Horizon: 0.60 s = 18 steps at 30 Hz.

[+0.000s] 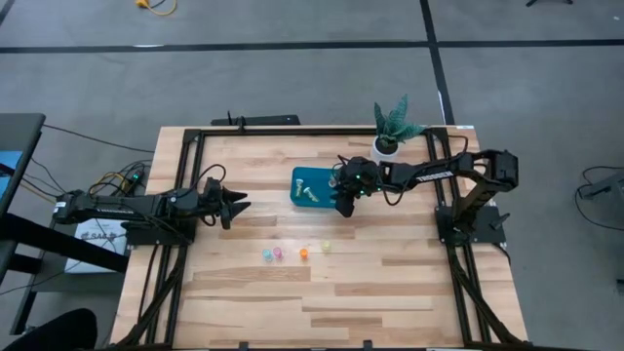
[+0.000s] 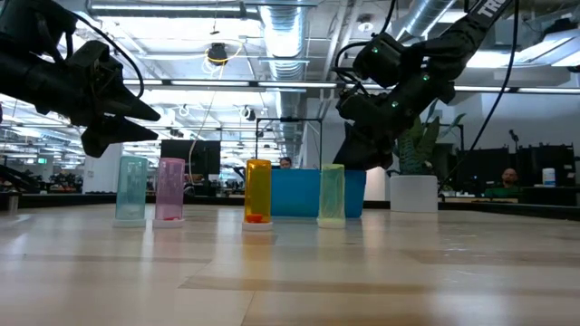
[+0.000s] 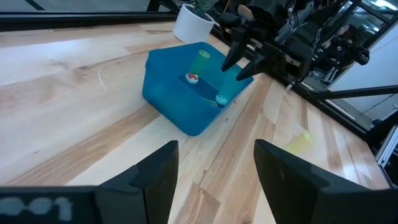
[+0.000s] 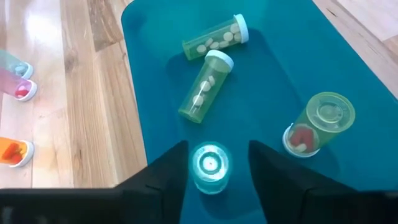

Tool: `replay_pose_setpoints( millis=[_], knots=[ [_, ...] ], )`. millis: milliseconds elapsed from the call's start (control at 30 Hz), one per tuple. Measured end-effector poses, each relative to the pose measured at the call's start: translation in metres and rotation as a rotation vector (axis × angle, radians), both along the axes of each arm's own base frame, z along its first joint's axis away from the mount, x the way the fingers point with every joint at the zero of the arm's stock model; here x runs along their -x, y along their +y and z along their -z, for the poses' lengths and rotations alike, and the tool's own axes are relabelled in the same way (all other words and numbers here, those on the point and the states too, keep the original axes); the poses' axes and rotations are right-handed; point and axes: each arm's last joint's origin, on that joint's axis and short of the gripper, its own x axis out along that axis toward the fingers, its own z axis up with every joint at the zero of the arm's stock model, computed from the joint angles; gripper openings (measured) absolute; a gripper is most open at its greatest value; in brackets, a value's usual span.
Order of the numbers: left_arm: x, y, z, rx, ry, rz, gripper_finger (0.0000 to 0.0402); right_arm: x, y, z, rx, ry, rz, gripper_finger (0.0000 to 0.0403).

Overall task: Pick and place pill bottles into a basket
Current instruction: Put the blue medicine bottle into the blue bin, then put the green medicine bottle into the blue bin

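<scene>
The teal-blue basket (image 1: 310, 185) lies at the table's far middle. In the right wrist view it holds two green pill bottles lying on their sides (image 4: 214, 38) (image 4: 204, 87), a green one standing (image 4: 318, 121), and a clear pale-blue one standing (image 4: 210, 165). My right gripper (image 4: 214, 186) is open above the basket's right part (image 1: 346, 200), with its fingers to either side of the pale-blue bottle and apart from it. Blue (image 1: 266, 254), pink (image 1: 278, 253), orange (image 1: 303, 253) and pale yellow (image 1: 326, 247) bottles stand on the table nearer the front. My left gripper (image 1: 237, 207) is open and empty, left of the basket.
A white pot with a green plant (image 1: 388, 136) stands just beyond the basket's right corner, close to my right arm. A black frame (image 1: 195, 136) runs along the table's edges. Bare wood lies in front of the row of bottles.
</scene>
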Motion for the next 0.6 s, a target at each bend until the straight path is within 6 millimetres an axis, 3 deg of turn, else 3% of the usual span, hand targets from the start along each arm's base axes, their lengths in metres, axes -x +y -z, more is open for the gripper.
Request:
replay_pose_setpoints(
  millis=[200,333,400,600],
  knots=[
    [0.000,0.000,0.000,0.002,0.000,-0.001,0.0199,0.000,0.000,0.000,0.003,0.000,0.000,0.0244],
    [0.000,0.000,0.000,0.002,-0.001,-0.001,0.0199,-0.001,0.001,-0.002,0.054,0.016,-0.031,0.0259],
    [0.000,0.000,0.000,0.002,-0.001,-0.001,0.0199,-0.004,0.003,-0.012,0.114,0.027,-0.057,0.0255],
    [0.000,0.000,0.000,0.001,0.000,-0.002,0.0199,-0.014,0.014,-0.068,0.282,-0.004,-0.148,0.0232]
  ],
)
